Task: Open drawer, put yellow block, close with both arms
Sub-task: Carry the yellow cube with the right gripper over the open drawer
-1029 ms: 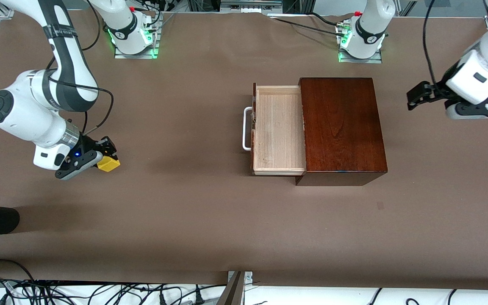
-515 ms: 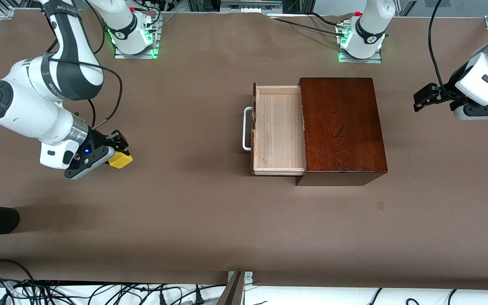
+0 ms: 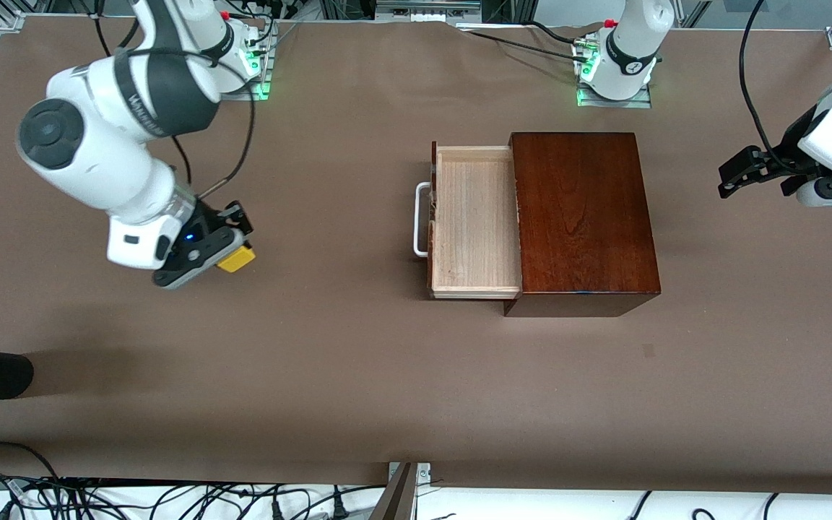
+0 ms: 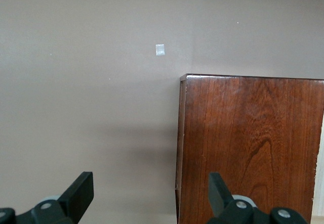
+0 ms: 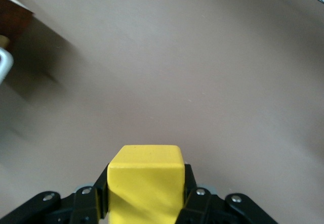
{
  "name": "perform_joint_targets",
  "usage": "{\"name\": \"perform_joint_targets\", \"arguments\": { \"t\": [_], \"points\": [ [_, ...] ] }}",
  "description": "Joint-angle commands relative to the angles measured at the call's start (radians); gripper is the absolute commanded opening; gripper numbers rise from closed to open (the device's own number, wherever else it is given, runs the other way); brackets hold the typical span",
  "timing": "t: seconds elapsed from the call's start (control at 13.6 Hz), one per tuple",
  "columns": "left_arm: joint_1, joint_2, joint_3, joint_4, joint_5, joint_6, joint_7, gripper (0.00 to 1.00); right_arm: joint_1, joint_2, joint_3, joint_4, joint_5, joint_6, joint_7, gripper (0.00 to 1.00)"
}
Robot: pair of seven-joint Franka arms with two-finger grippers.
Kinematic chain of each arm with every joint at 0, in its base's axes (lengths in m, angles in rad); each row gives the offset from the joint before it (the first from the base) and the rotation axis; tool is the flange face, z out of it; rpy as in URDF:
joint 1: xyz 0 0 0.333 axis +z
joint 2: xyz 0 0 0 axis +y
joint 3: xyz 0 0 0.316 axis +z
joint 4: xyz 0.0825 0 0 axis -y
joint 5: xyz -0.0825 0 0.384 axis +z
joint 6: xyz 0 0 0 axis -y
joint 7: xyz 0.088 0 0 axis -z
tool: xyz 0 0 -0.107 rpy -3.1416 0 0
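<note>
Gleaming plain-faced yellow block [image 5: 146, 179]

Brown table [image 3: 329, 375], mahogany box [image 3: 582, 217] (drawer [image 3: 474, 224] open), perhaps tape [image 4: 160, 50]

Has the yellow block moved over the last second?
Yes. Held in the right gripper, the yellow block has travelled toward the open drawer, closing the gap to its handle.

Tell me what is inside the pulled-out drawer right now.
The drawer shows only its bare pale wood floor; nothing lies in the exposed part. The part under the dark box is covered. The yellow block sits in the right gripper over the table.
</note>
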Motion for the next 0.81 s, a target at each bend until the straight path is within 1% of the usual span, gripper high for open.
{"name": "perform_joint_targets", "arguments": {
  "t": [0.0, 0.22, 0.51, 0.74],
  "points": [
    [0.011, -0.004, -0.005, 0.011, -0.039, 0.001, 0.021, 1.00, 0.071, 0.010, -0.004, 0.064, -0.027, -0.032, 0.032, 0.09],
    [0.014, -0.003, -0.002, 0.028, -0.064, 0.006, 0.023, 1.00, 0.131, 0.033, -0.003, 0.142, -0.024, -0.098, 0.029, 0.09],
    [0.016, 0.016, -0.003, 0.048, -0.067, 0.009, 0.023, 1.00, 0.218, 0.096, 0.005, 0.237, -0.015, -0.101, 0.028, 0.09],
    [0.014, 0.019, -0.003, 0.048, -0.056, 0.011, 0.020, 1.00, 0.300, 0.122, 0.005, 0.252, -0.017, -0.089, 0.026, 0.09]
  ]
}}
